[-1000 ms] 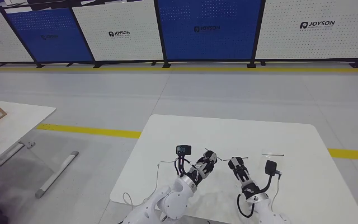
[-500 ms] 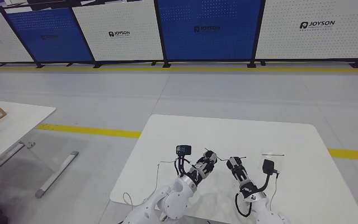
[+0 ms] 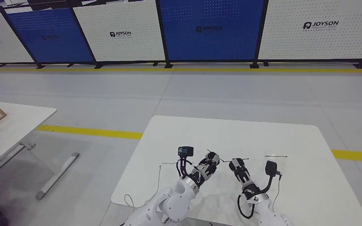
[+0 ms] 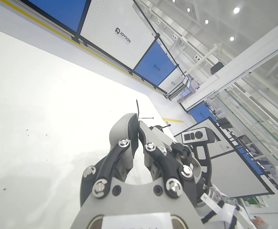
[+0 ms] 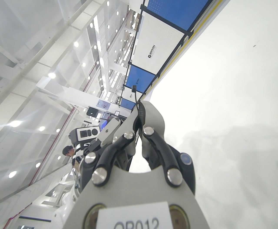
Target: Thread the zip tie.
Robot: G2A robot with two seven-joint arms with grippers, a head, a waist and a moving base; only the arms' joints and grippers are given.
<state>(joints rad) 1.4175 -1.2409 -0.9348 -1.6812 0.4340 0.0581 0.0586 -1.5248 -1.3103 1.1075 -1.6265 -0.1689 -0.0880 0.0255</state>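
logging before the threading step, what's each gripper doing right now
left gripper: closed on zip tie strap
right gripper: closed on zip tie head end

Blue and white pegboard panels (image 3: 209,28) back a grey floor (image 3: 113,96) crossed by yellow lines (image 3: 90,131). Possibly a second table (image 3: 22,121) stands aside, and ceiling lights (image 4: 236,9) shine overhead.

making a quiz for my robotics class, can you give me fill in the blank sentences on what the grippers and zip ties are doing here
1. The left gripper is ___ on a thin black strip.
2. The zip tie piece standing out of the right gripper ends in the tie's small square locking ___.
3. A loose zip tie lies flat on the ___ table, apart from both grippers.

Missing words: shut; head; white
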